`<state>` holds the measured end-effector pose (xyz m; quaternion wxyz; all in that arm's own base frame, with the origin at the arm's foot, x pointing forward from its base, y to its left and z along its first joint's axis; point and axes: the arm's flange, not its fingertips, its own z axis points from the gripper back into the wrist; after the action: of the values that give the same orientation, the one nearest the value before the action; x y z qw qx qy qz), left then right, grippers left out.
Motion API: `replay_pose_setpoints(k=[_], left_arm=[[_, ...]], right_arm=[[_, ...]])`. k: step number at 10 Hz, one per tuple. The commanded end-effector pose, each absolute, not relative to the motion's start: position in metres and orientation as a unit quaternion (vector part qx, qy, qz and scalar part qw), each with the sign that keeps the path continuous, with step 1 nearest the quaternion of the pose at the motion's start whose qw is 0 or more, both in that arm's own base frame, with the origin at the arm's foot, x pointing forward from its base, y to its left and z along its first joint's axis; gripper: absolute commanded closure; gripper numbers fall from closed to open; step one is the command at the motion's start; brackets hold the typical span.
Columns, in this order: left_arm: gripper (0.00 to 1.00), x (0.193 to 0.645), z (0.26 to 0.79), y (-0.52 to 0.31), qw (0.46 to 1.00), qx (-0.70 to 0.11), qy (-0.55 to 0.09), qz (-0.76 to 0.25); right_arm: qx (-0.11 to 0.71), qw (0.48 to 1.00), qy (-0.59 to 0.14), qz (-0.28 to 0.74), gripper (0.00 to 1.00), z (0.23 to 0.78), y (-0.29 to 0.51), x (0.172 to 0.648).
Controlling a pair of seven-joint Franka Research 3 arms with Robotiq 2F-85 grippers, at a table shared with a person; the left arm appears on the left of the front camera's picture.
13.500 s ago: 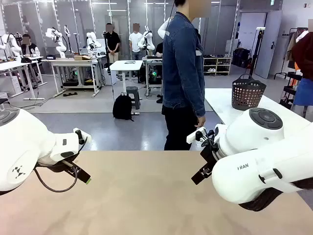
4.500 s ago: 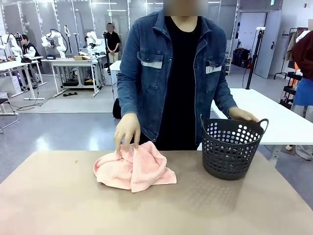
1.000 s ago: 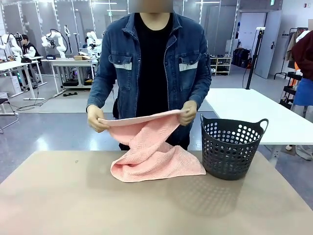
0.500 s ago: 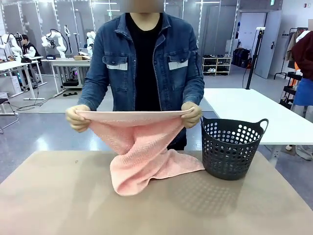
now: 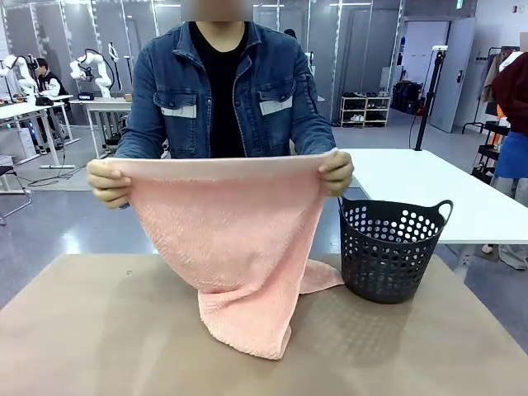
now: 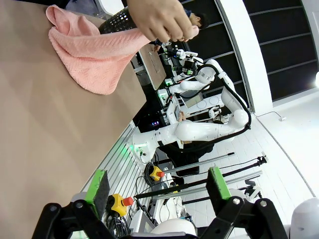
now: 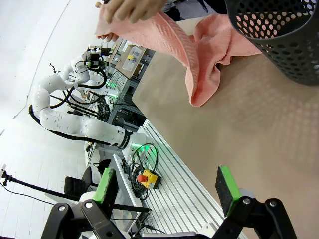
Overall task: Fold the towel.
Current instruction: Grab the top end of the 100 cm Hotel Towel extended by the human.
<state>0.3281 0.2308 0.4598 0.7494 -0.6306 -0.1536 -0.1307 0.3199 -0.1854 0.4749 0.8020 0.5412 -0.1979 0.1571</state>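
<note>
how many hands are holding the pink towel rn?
2, both the person's. One hand pinches the salmon-pink herringbone cloth towel at its top corner on picture left; the other hand holds the opposite top corner, on the side of the dark perforated plastic basket.

L gripper (image 6: 156, 183) & R gripper (image 7: 165, 181): both w/ fingers (image 6: 97, 185) spread wide apart.

Dark perforated basket (image 5: 391, 252) upright on tan table (image 5: 99, 330).

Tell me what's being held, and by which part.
The person's hands hold the towel by its top corners. The left gripper and right gripper are open, empty.
</note>
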Motion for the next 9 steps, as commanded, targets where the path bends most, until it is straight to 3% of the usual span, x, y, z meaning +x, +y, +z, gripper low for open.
replay_pose_setpoints(k=[1,6,9], left_arm=[[0.0,0.325,0.461,0.23,0.746,-0.633,-0.152,-0.137],[0.0,0.328,0.46,0.231,0.749,-0.631,-0.154,-0.131],[0.0,0.309,0.543,0.204,0.814,-0.438,-0.21,-0.32]], right_arm=[[0.544,0.796,-0.206,0.164,0.0,0.475,-0.185,0.32],[0.541,0.802,-0.198,0.157,0.0,0.475,-0.185,0.32],[0.365,0.814,-0.283,0.352,0.0,0.569,-0.179,0.307]])
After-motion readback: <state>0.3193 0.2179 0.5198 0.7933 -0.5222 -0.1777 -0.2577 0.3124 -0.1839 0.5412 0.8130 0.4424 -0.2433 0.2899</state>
